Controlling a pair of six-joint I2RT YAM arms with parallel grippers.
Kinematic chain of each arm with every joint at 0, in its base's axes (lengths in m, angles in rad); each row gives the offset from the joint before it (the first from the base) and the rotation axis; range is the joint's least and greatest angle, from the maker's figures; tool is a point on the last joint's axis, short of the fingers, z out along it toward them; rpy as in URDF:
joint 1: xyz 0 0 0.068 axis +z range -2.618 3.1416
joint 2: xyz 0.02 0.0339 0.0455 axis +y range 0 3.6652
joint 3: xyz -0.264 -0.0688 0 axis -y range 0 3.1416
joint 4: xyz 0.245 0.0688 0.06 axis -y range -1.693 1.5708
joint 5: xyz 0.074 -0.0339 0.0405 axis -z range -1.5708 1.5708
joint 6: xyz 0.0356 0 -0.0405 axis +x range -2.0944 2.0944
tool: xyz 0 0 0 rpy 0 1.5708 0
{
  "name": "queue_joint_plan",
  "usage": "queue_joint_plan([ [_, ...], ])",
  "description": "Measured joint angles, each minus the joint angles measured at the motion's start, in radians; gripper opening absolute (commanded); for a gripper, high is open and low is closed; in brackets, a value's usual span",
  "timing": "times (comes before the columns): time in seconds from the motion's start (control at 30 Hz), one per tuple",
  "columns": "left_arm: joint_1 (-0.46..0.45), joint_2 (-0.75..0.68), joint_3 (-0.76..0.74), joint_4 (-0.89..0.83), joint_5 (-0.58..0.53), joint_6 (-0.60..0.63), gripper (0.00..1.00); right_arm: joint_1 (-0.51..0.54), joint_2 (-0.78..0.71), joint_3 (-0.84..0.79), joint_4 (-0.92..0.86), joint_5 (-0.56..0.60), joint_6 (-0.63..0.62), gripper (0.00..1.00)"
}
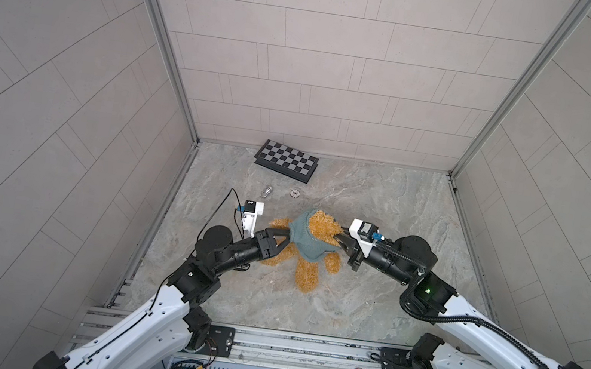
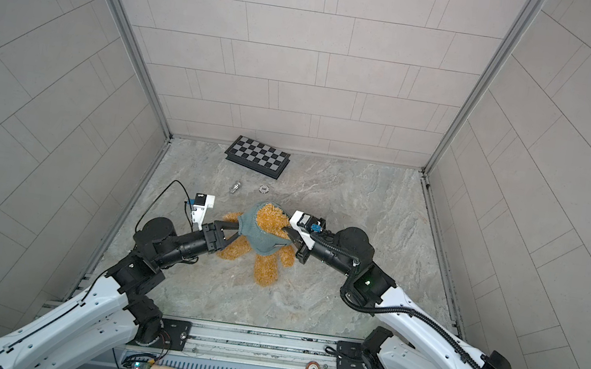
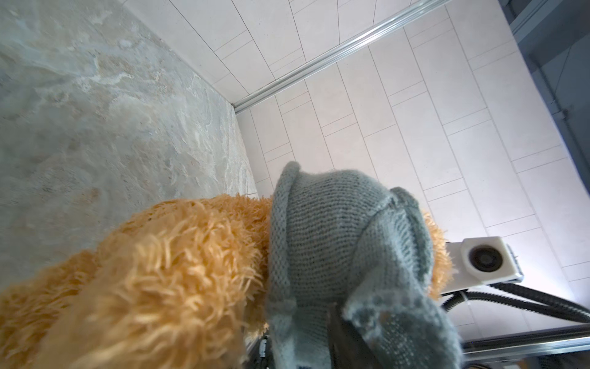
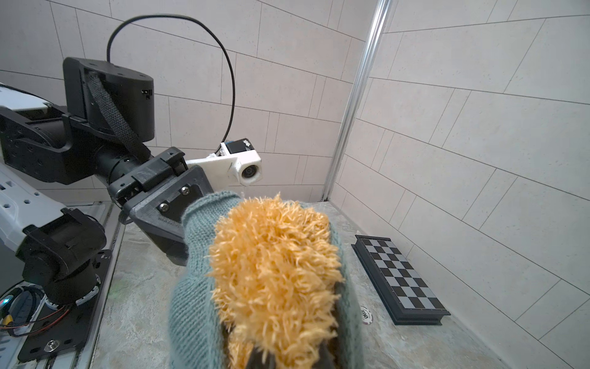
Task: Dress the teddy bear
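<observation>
Teddy bear (image 1: pixel 308 273), shaggy golden-brown, head poking through teal knit sweater (image 1: pixel 305 245); left hand (image 1: pixel 288 238) pinches its edge, right hand (image 1: pixel 340 237) grips the bear's fur.

The face of the teddy bear (image 1: pixel 320 232) is hidden; a tiny clear object (image 1: pixel 266 190) is unidentifiable.

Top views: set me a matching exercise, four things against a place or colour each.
Things: 1 teddy bear; 2 sweater; 3 chessboard; 4 poker chip.
Descriptions: A by the back wall; B golden-brown, shaggy; C small disc between chessboard and bear; D grey-green knit.
Pairs: 1-B; 2-D; 3-A; 4-C.
</observation>
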Motion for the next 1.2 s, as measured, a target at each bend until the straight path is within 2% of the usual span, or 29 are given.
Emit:
queue_joint_plan([
  [0.13,0.0,0.005,0.002,0.014,0.001,-0.016,0.46,-0.015,-0.002,-0.011,0.009,-0.014,0.014,0.0],
  [0.37,0.001,0.104,0.034,0.045,0.004,-0.032,0.43,-0.016,-0.011,-0.026,0.023,-0.018,0.025,0.0],
  [0.53,-0.007,0.158,0.056,0.077,0.002,-0.048,0.31,-0.016,-0.021,-0.026,0.029,-0.016,0.031,0.0],
  [0.67,-0.029,0.179,0.085,0.082,-0.009,-0.043,0.04,-0.018,-0.022,-0.041,0.053,-0.006,0.036,0.0],
  [0.7,-0.034,0.183,0.09,0.082,-0.013,-0.04,0.0,-0.019,-0.022,-0.045,0.055,-0.002,0.036,0.0],
  [0.87,-0.026,0.172,0.127,-0.03,-0.048,0.022,0.0,-0.02,-0.041,-0.061,0.062,0.014,0.04,0.0],
  [1.07,0.033,0.121,0.203,-0.279,-0.154,0.221,0.0,-0.027,-0.116,-0.062,0.031,0.017,0.055,0.0],
  [1.2,0.046,0.146,0.211,-0.317,-0.175,0.312,0.0,-0.041,-0.139,-0.062,-0.01,0.01,0.074,0.0],
])
